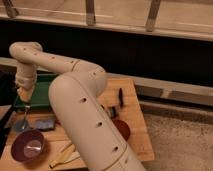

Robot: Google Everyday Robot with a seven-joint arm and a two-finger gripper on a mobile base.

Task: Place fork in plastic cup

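Observation:
My gripper (24,99) hangs from the cream arm over the left end of the wooden table (131,114), pointing down. It is shut on the top of the slim silvery fork (24,113), which hangs nearly upright. The fork's lower end reaches the small blue-grey plastic cup (21,126) standing directly below the gripper. I cannot tell whether the tip touches the cup's bottom.
A purple bowl (29,146) sits in front of the cup. A green tray (44,93) lies behind the gripper. A flat grey-blue object (45,123), pale yellow utensils (62,156), a dark red round dish (122,129) and a black-handled tool (120,96) are also on the table. My arm hides the table's middle.

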